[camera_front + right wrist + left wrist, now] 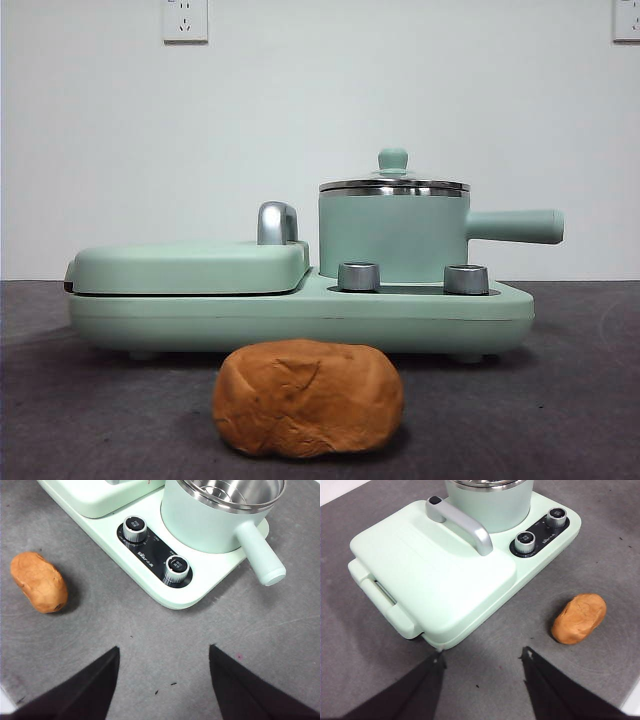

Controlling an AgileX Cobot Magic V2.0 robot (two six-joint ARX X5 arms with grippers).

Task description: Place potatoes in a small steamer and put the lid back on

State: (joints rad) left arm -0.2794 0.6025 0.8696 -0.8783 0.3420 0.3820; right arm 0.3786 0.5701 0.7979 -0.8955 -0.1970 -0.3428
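Observation:
The potato [308, 397], an orange-brown creased lump, lies on the grey table in front of the mint-green appliance. It also shows in the left wrist view [579, 618] and the right wrist view [39, 582]. The small steamer [393, 236] stands on the appliance's right half, its handle [515, 227] pointing right. The glass lid [393, 183] sits on the steamer, green knob up. My left gripper [482, 654] is open and empty above the table near the griddle's corner. My right gripper [164, 649] is open and empty above the table in front of the two dials. Neither arm shows in the front view.
The flat griddle cover [190, 266] with a chrome handle [277, 222] is closed on the appliance's left half. Two steel dials [359, 276] [466, 279] stand on the base in front of the steamer. Bare grey table [260, 645] surrounds the appliance.

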